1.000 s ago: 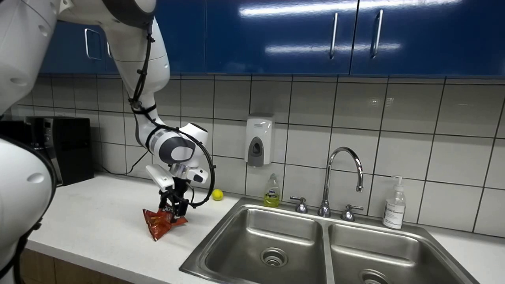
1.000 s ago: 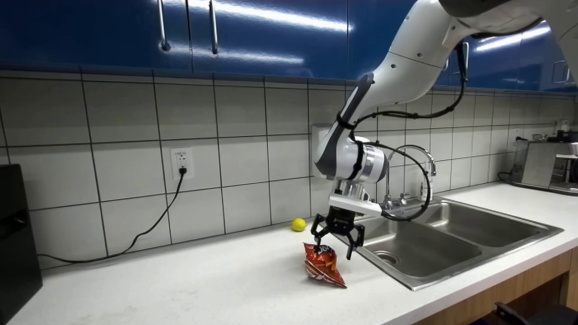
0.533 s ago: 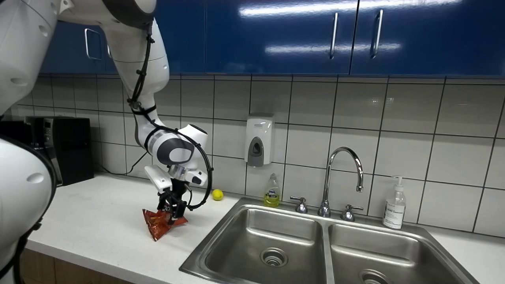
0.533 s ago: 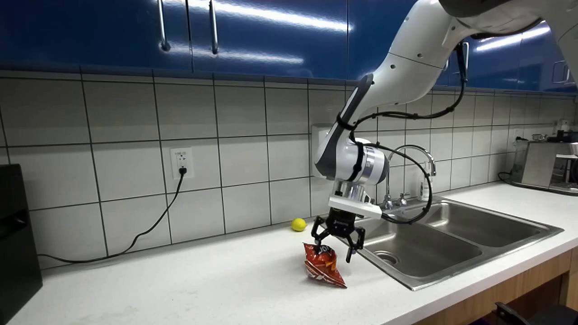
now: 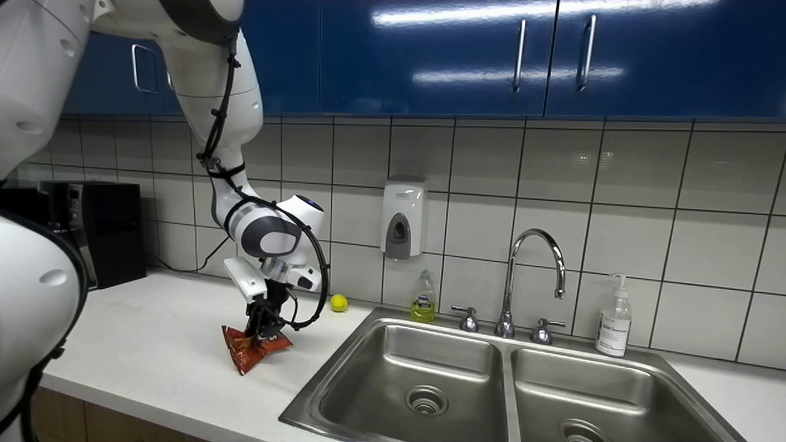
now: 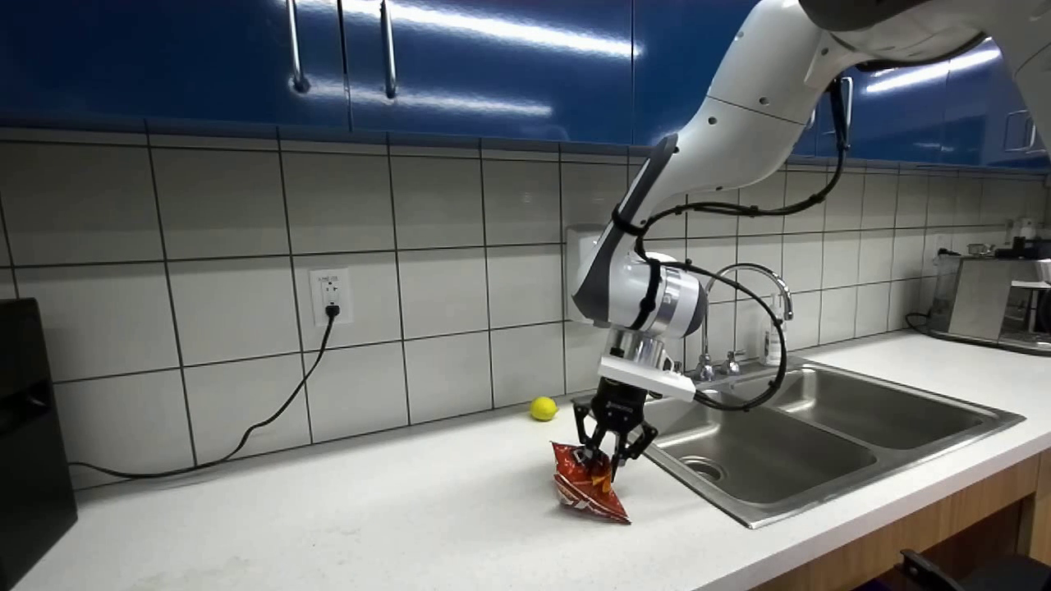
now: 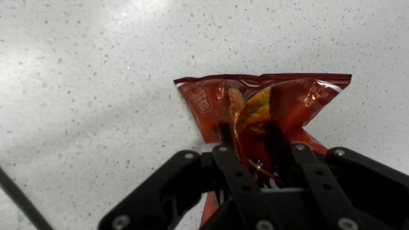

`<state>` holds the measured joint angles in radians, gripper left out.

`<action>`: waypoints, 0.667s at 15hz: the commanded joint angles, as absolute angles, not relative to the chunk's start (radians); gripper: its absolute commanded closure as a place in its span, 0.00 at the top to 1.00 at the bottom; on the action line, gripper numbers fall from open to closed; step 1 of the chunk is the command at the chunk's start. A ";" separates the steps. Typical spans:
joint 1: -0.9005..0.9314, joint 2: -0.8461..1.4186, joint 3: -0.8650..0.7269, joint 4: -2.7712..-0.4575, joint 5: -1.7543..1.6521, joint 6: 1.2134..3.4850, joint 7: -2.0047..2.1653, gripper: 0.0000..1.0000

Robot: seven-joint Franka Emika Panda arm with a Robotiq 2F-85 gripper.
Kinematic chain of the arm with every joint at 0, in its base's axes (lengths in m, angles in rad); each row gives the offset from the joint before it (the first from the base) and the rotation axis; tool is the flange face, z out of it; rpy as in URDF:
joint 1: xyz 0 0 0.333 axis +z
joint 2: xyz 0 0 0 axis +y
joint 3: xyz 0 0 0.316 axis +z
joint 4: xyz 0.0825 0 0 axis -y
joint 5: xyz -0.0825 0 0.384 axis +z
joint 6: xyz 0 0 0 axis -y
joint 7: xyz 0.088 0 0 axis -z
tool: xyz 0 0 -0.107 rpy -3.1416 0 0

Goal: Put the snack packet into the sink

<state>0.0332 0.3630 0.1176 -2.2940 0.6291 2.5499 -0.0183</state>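
snack packet (image 7: pixel 255 110), glossy crinkled foil, puckers within the pincer (image 7: pixel 250 134).

Both exterior views reach me well lit and largely sharp. High above the Robotiq gripper (image 6: pixel 605 466), long white reflections streak the glossy blue wall cabinets (image 5: pixel 430 55); behind it, the wall tiles (image 5: pixel 712 166) grade from dim grey beneath those cabinets to paler below. Beside it, soft highlights line the stainless-steel sink (image 5: pixel 362 393). In the wrist view I see glare whitening the speckled countertop (image 7: pixel 127 38) ahead of the gripper and to one side, with a diffuse shadow band nearby. Small glints mark the red foil snack packet (image 7: pixel 255 111) ahead of the black fingers (image 7: pixel 235 180), themselves slightly defocused.
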 commanded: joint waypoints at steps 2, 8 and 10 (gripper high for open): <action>-0.007 0.363 0.154 -2.312 0.705 2.563 -0.113 0.00; 0.010 0.379 0.138 -2.311 0.698 2.565 -0.129 0.00; 0.014 0.379 0.133 -2.307 0.684 2.558 -0.120 0.00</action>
